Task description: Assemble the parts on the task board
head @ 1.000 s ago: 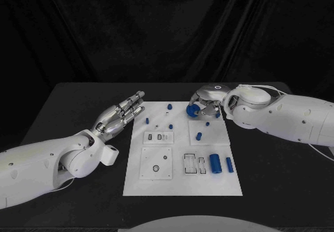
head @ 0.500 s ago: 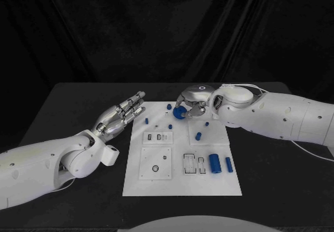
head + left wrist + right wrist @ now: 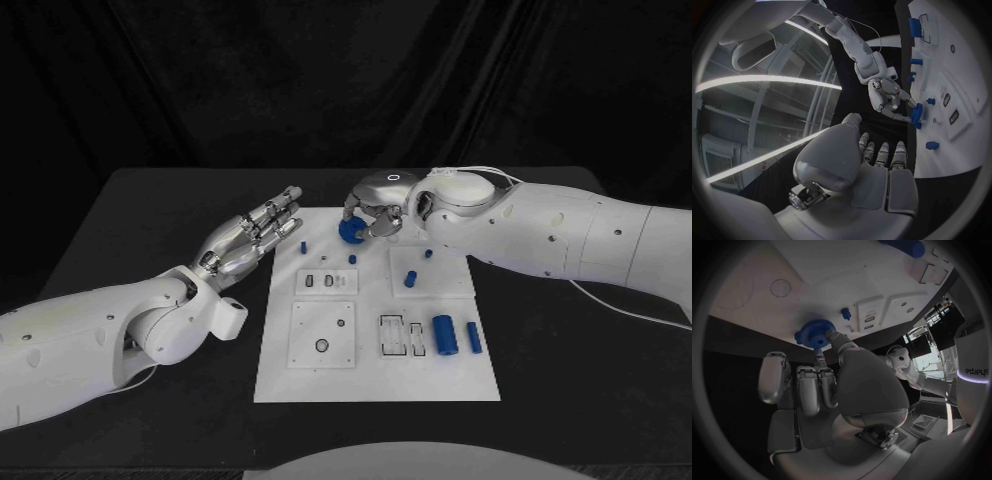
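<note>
Blue gear [image 3: 351, 230] pinched in right hand [image 3: 372, 213] over far edge of board [image 3: 378, 385], gear half hidden by fingers from the head view, left hand [image 3: 257, 232] held flat and empty beside board, small pegs [image 3: 410, 281] hard to make out

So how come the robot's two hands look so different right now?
The right hand pinches a blue toothed gear between thumb and finger; the left hand holds nothing. The right hand's fingers are curled in over the far end of the task board; the left hand's fingers lie straight and side by side. The right hand sits above the board, the left beside its edge. Both are silver hands on white arms.
</note>
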Controlling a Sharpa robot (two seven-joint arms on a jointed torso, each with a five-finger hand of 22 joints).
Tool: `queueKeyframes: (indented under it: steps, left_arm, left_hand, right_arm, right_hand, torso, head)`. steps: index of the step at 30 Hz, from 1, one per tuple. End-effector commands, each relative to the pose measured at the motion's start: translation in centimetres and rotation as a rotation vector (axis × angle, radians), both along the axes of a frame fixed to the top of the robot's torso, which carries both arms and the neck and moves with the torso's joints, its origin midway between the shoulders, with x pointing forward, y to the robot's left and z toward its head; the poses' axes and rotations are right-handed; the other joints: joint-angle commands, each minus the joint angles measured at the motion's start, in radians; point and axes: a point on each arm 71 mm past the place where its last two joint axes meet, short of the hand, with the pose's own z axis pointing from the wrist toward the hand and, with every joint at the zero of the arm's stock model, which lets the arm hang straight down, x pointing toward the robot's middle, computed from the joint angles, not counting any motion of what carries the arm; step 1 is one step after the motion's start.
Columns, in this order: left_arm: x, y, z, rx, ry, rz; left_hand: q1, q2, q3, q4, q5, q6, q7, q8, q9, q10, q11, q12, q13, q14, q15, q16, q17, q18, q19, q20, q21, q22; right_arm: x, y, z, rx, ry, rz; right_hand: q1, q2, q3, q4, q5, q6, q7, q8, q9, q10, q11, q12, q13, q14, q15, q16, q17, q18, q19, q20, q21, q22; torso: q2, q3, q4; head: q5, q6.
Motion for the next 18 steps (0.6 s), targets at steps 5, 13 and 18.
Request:
queueKeyframes:
  steps: [5,13,18]
  left_arm:
    - [-0.1,-0.2,0.4,-0.038,-0.037,-0.016]
    - [-0.1,-0.2,0.4,-0.038,-0.037,-0.017]
    - [-0.1,-0.2,0.3,-0.038,-0.036,-0.018]
  left_hand:
    - [0.006,0.003,0.008,-0.002,0.005,-0.004,0.005,0.001,0.000,-0.001,0.007,-0.007,-0.001,0.000,0.005,-0.004,-0.001,0.009,0.001,0.006,-0.003,-0.001]
    - [0.006,0.003,0.008,-0.002,0.005,-0.004,0.005,0.001,0.000,-0.001,0.007,-0.007,-0.001,0.000,0.005,-0.004,-0.001,0.009,0.001,0.006,-0.003,-0.001]
    - [0.006,0.003,0.009,-0.003,0.005,-0.004,0.006,0.002,0.000,-0.001,0.007,-0.007,-0.001,0.000,0.006,-0.004,-0.001,0.009,0.001,0.006,-0.003,-0.001]
  right_arm:
    - [0.2,0.5,0.1,-0.007,-0.006,0.010]
    - [0.4,1.0,0.0,-0.012,-0.003,0.013]
    - [0.3,1.4,-0.1,-0.014,0.001,0.019]
  right_hand:
    - [-0.003,0.008,0.003,0.002,-0.005,-0.010,-0.001,-0.006,0.287,0.104,0.004,0.003,0.263,0.103,0.009,0.003,0.263,0.005,0.000,0.007,-0.008,0.059]
    - [-0.016,0.004,0.010,0.011,-0.062,-0.078,0.005,-0.069,0.263,0.104,-0.002,0.003,0.263,0.099,0.004,-0.008,0.252,0.012,-0.016,0.005,-0.040,0.042]
    - [-0.019,-0.001,0.011,0.016,-0.111,-0.160,-0.004,-0.142,0.220,0.104,-0.011,0.003,0.263,0.094,-0.003,-0.026,0.236,0.017,-0.027,-0.001,-0.068,0.028]
  torso:
    - [0.002,0.0018,0.0009]
    - [0.001,0.0012,-0.0013]
    - [0.001,0.0015,-0.0011]
  head:
    - [0.001,-0.003]
    - [0.003,-0.005]
    - [-0.001,-0.003]
